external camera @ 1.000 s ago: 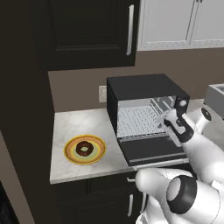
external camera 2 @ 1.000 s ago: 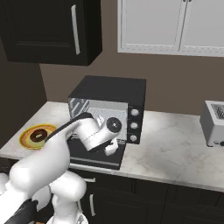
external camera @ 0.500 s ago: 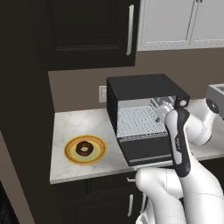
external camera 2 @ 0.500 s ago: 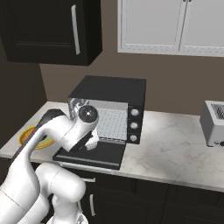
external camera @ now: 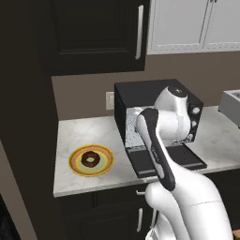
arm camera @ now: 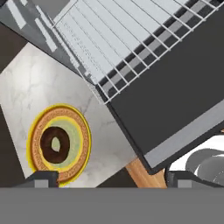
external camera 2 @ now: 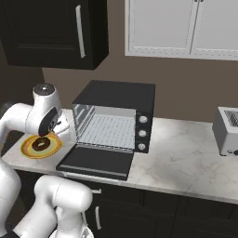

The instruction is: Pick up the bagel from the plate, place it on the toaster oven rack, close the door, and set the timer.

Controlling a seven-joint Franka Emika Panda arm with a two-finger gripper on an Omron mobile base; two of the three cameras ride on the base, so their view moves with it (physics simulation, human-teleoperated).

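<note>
The marble desk [external camera: 89,133] runs under dark and white wall cabinets. On it stands the black toaster oven [external camera 2: 122,100], its door [external camera 2: 95,161] dropped flat toward the desk's front edge, the silver handle [arm camera: 186,133] along the door's outer edge. Inside the cavity lies the grey wire rack [external camera 2: 109,131], bare. Near the desk's left end, beside the open door, sits the yellow-rimmed plate [external camera: 75,165]. The dark glazed bagel [external camera: 90,160] rests at the plate's centre. The fingers [arm camera: 41,179] are spread wide, holding nothing, with the plate and door below them.
</note>
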